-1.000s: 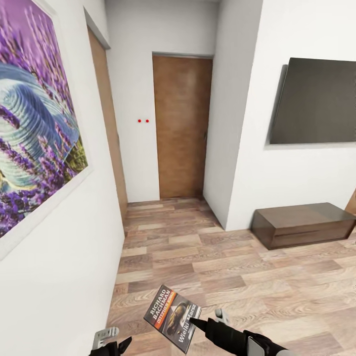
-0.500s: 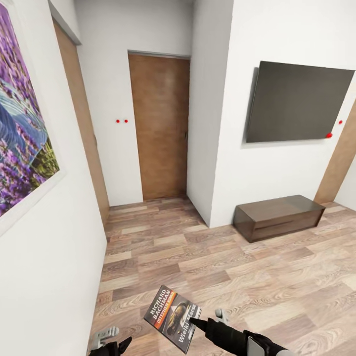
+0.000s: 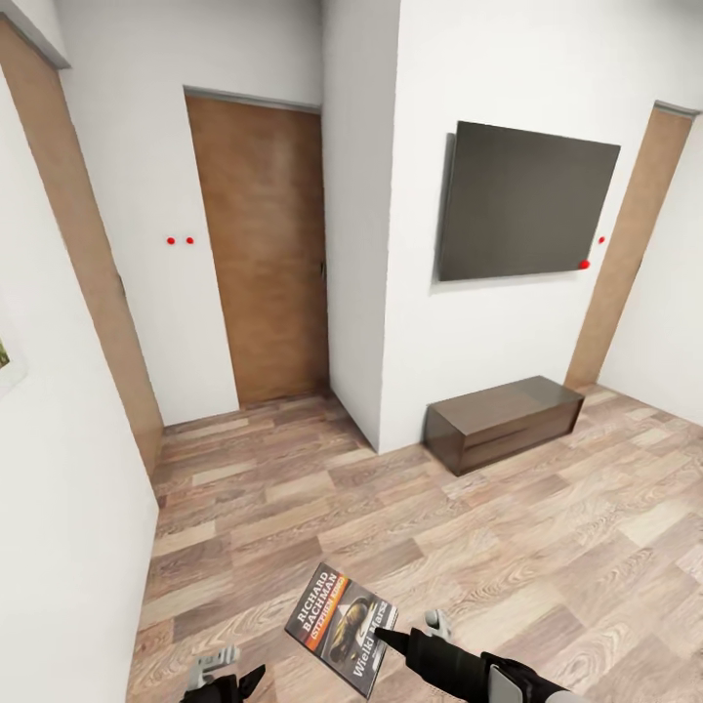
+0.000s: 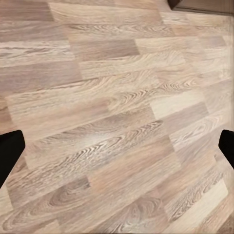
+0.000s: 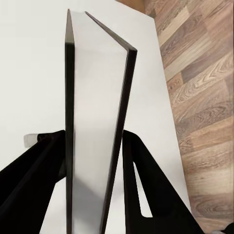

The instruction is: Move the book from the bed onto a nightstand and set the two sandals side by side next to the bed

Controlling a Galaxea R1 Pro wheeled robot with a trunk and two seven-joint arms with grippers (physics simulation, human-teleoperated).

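Note:
The book, a thick hardcover with white "RICHARD BACHMAN" lettering and an orange band, hangs above the wood floor at the bottom of the head view. My right gripper is shut on its lower edge. In the right wrist view the book stands edge-on, slightly fanned, with a black finger pressed on each side. My left gripper is open and holds nothing; its two fingertips frame bare planks around the left gripper. The bed, nightstand and sandals are out of view.
A white wall runs close on my left. Ahead stand a brown door and a jutting wall corner. A dark TV hangs above a low dark cabinet. Another door is at far right.
The whole view has swung right: the purple painting has slid out at the left and a second door has come in at the right. The book stays held the same way.

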